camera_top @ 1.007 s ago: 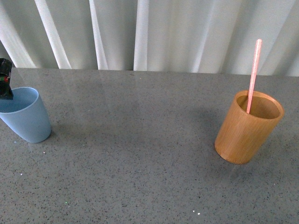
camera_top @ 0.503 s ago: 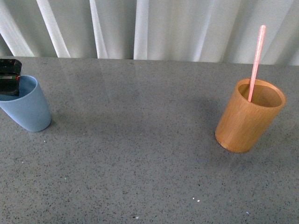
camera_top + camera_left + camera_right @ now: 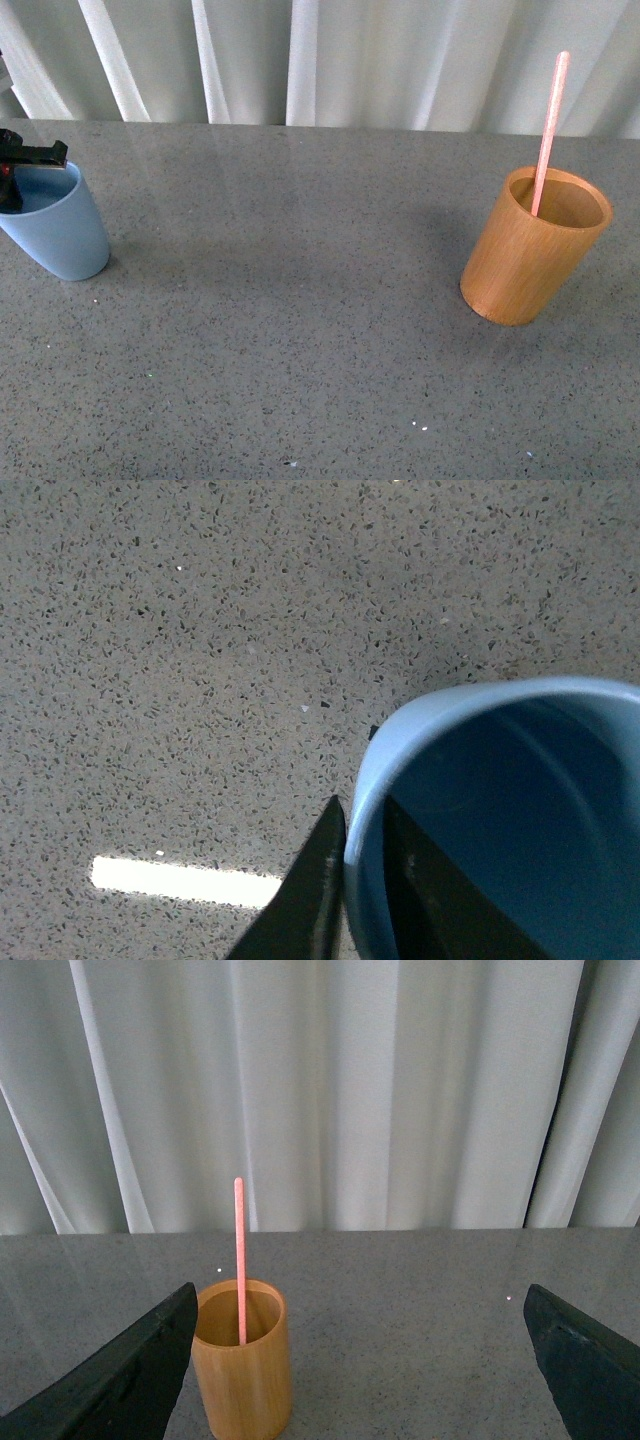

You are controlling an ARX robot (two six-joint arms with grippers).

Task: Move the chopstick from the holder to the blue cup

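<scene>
Grey speckled tabletop [image 3: 300, 300] in your front view: the thin pink chopstick [image 3: 548, 135] stands near-upright in the round bamboo holder [image 3: 530, 265], top leaning slightly right. Your left gripper [image 3: 14, 185] meets the light-blue plastic cup [image 3: 58, 235]. Left wrist view: fingers [image 3: 310, 890] straddle its rim, and you cannot tell if they clamp it. Right wrist view: your right gripper [image 3: 360, 1300] gapes wide, holding nothing.

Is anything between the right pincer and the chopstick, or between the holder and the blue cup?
Nothing visible. The open right pincer faces the pink chopstick in the wooden holder unobstructed; bare tabletop runs to the blue cup, though the left pincer straddles its rim.
</scene>
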